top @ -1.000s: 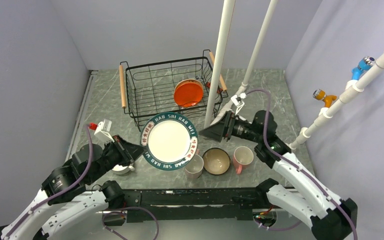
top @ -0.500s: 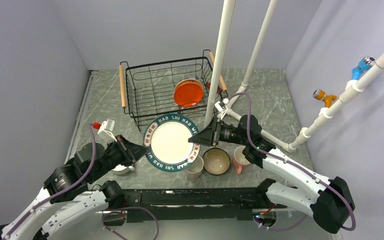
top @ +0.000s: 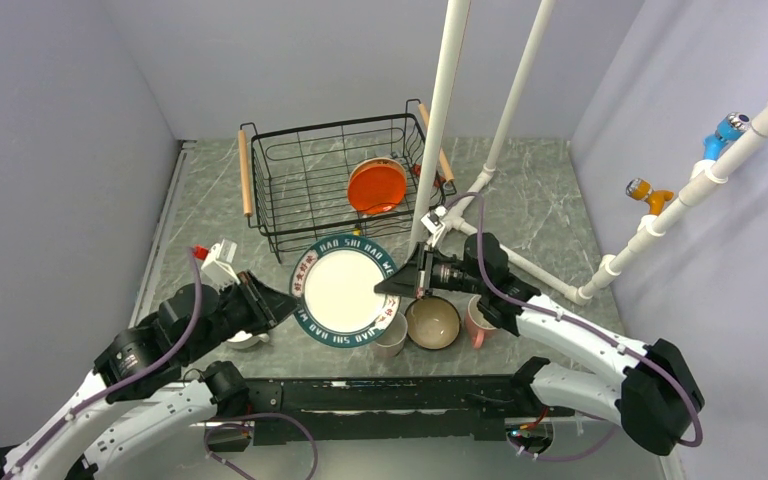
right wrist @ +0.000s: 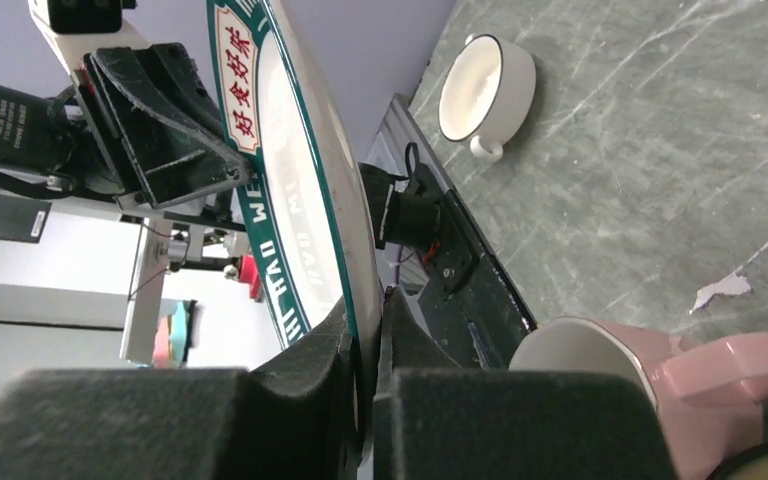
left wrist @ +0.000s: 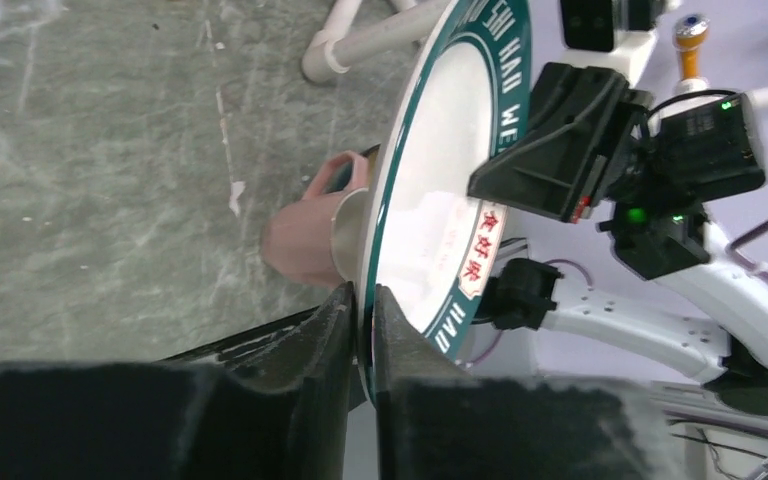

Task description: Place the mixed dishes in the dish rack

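Teal-rim plate [top: 342, 290] | L end effector [top: 285, 301] clamps L edge | R end effector [top: 386, 287] clamps R edge | rack [top: 246, 175] behind

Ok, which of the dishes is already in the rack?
The orange-red dish, propped inside the black wire rack; the plate is gripped mid-air, the rest sit on the table.

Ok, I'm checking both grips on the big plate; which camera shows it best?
The top external view: the whole plate faces the camera, the left gripper on its left rim, the right gripper on its right. Each wrist view shows the plate edge-on, its rim pinched between that gripper's own fingers.
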